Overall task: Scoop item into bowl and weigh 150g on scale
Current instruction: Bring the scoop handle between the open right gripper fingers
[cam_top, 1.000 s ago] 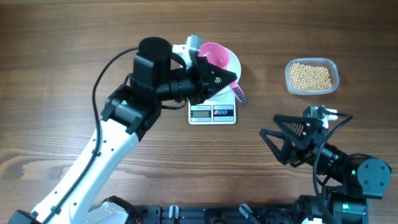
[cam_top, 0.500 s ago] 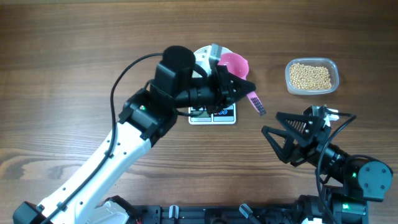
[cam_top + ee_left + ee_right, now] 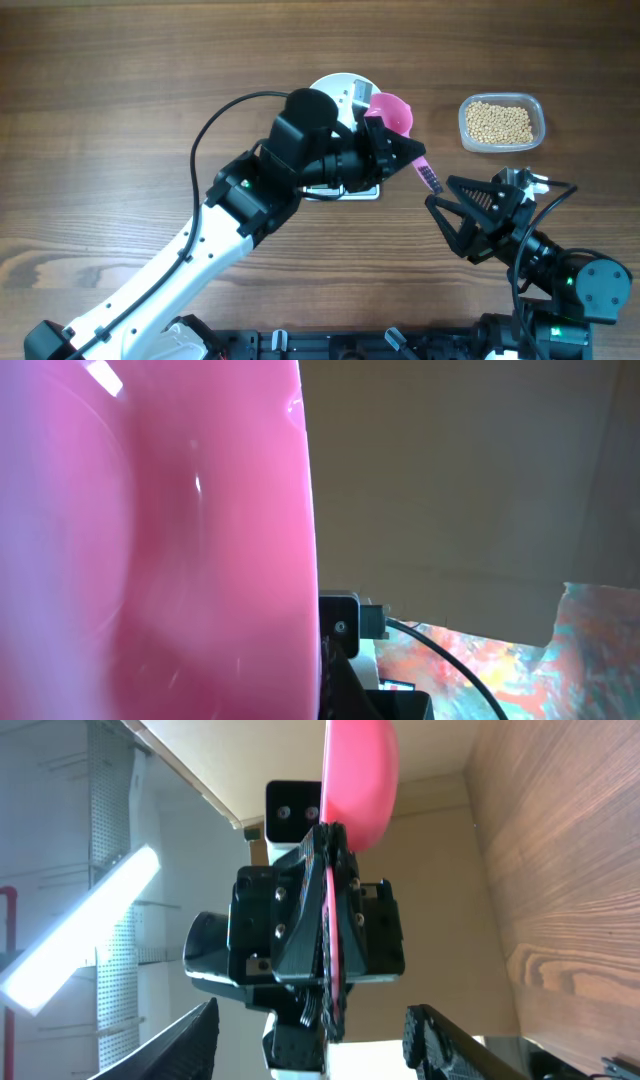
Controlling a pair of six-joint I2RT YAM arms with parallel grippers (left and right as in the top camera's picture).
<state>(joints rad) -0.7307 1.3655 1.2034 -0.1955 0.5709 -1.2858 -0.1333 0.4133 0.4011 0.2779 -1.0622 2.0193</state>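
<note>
I judged the step in hand to be passing the pink scoop (image 3: 392, 112) across, since the beans (image 3: 499, 121) all lay in the clear container (image 3: 537, 112) at the far right of the table, on the right arm's side, and the scoop looked empty from overhead. To do this well I would close the right gripper (image 3: 438, 192) only on the scoop's handle (image 3: 428, 177), square across it. I would let the left gripper (image 3: 400, 152) go only once that grip was firm, so that the scoop neither twisted nor dropped onto the wood. The left jaws were clamped on the handle just behind the cup. The left arm reached up from the near left corner and bent across the scale (image 3: 372, 190), hiding most of it. The white bowl (image 3: 335, 90) showed just behind the wrist, and I could not see all of its inside. The handle's dark end pointed down and right, close by the right gripper's fingertips; whether they touched I could not tell. The right jaws stood apart with nothing between them. In the right wrist view the fingers (image 3: 195, 1035) framed the left gripper and scoop head-on. The right arm sat low at the near right, its gripper aimed up and left. The left wrist view showed pink over about its left half.
</note>
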